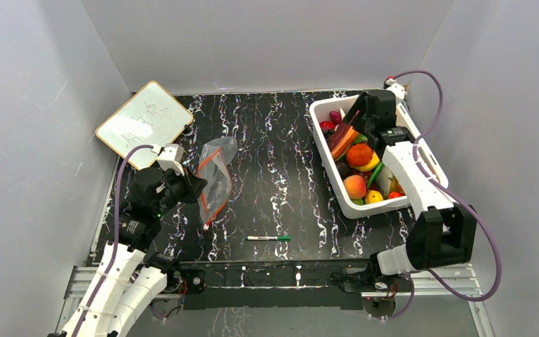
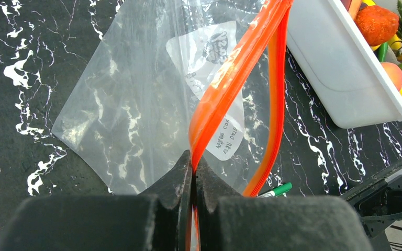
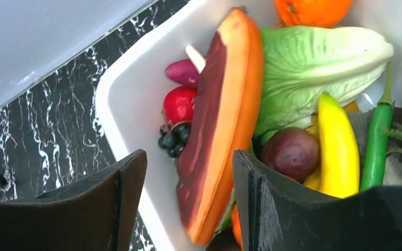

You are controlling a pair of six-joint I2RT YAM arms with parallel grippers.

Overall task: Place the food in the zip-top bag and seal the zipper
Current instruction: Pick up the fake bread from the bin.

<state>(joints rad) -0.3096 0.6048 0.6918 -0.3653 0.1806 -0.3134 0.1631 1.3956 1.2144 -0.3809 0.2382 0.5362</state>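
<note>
The left claw [image 2: 192, 167] is pressed together on the zipper [image 2: 230, 78], pinching one side of the orange-red strip right at its fingertips. In the left wrist view that side rises toward the top of the frame, while the other side curves away to the right, so the mouth gapes. The bag [image 1: 217, 184] hangs clear and crinkled over the black marbled bench [image 1: 281, 161], left of centre in the overhead view, with nothing visible inside it. A whiteboard [image 1: 144, 123] leans at the upper left, and a pen [image 1: 268, 239] lies near the bottom centre, apart from the bag.

The food [image 1: 359, 172] is all in the white tub [image 1: 328, 151] on the right side of the overhead view. The right claw [image 3: 187, 162] is still above the tub's far end with its fingers spread. A long orange slice [image 3: 220, 130] with a brown cut face stands below them. The finger on the left of the frame is clear of the slice. The one on the right looks just beside it, and I cannot tell whether they touch. Beside the slice lie a pale green lettuce [image 3: 314, 68], a yellow banana [image 3: 337, 151], a thin green pod [image 3: 377, 141], a dark purple fruit [image 3: 292, 152], a red piece [image 3: 179, 103] and a small cluster of dark berries [image 3: 174, 140].
</note>
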